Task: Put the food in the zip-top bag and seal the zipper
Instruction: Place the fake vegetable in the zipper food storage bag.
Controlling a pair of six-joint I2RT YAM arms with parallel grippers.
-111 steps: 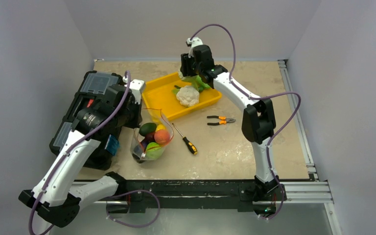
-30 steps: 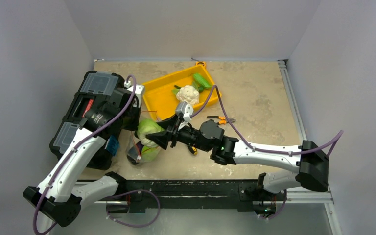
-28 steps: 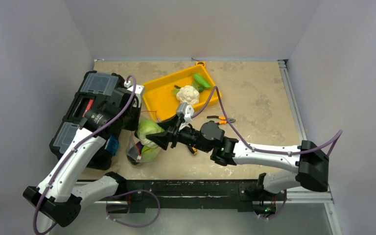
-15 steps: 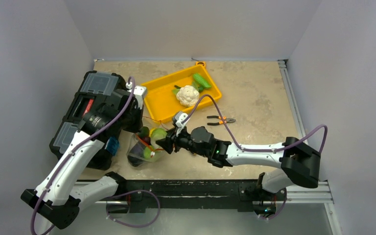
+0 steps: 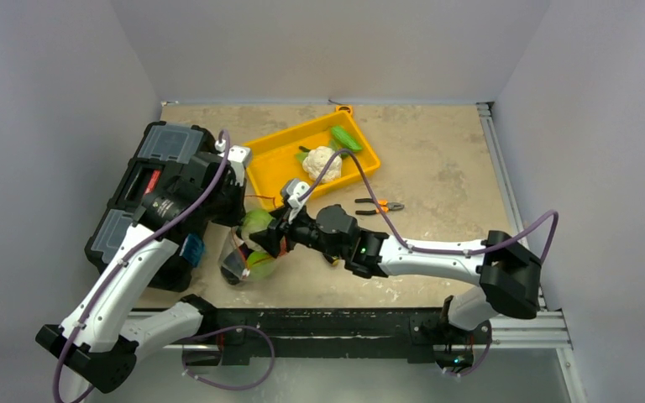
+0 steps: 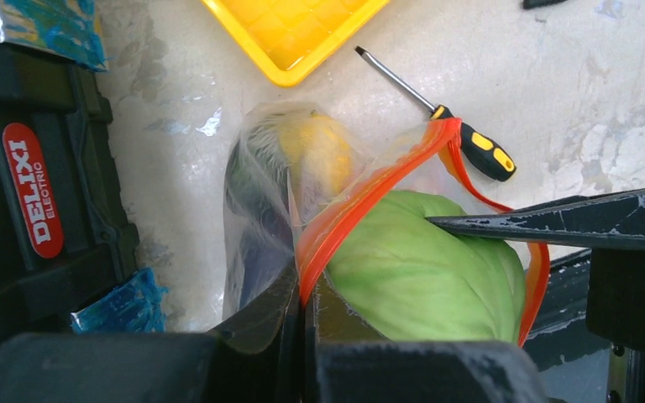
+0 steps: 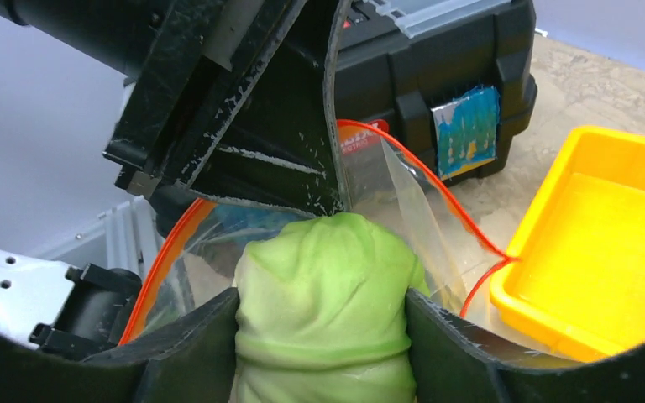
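My left gripper (image 6: 304,290) is shut on the red-orange zipper strip (image 6: 361,197) of the clear zip-top bag (image 5: 248,256) and holds the mouth open. My right gripper (image 7: 323,315) is partly open around the pale green cabbage (image 7: 323,319) in the bag's mouth (image 5: 258,225). The cabbage also shows in the left wrist view (image 6: 420,273), inside the orange rim. Yellow and dark food (image 6: 311,159) lies deeper in the bag. The white cauliflower (image 5: 322,162) and a green piece (image 5: 346,138) lie in the yellow tray (image 5: 281,172).
A black toolbox (image 5: 155,180) stands at the left, close behind the bag. A screwdriver (image 6: 449,130) lies on the table right of the bag. Orange-handled pliers (image 5: 378,206) lie right of the tray.
My right arm carried the cabbage from the tray to the bag and has now pushed it down into the mouth. My left gripper kept hold of the zipper strip.
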